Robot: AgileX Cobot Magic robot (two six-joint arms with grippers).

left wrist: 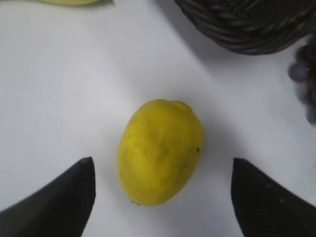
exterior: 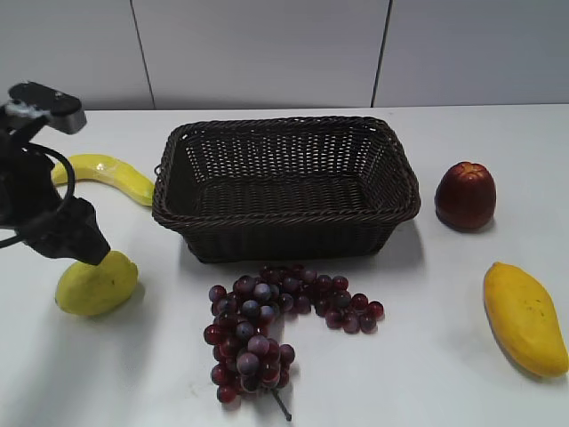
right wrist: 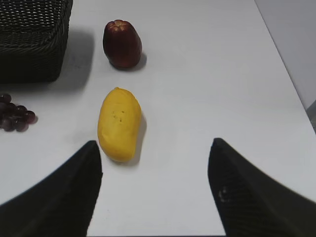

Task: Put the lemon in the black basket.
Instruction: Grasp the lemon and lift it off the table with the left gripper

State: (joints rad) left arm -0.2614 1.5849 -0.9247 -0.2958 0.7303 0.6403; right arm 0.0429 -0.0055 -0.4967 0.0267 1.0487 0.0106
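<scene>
Grapes (exterior: 267,325) between lemon (exterior: 95,284) and mango (exterior: 524,317)

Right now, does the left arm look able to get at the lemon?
Probably yes. The left claw is open and sits just above the lemon, one finger on each side. Nothing lies between them; the black basket and the grapes are off to the side.

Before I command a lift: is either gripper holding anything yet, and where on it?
Nothing is held. The left gripper is open with the lemon between its fingers, untouched. The right gripper is open over bare table.
</scene>
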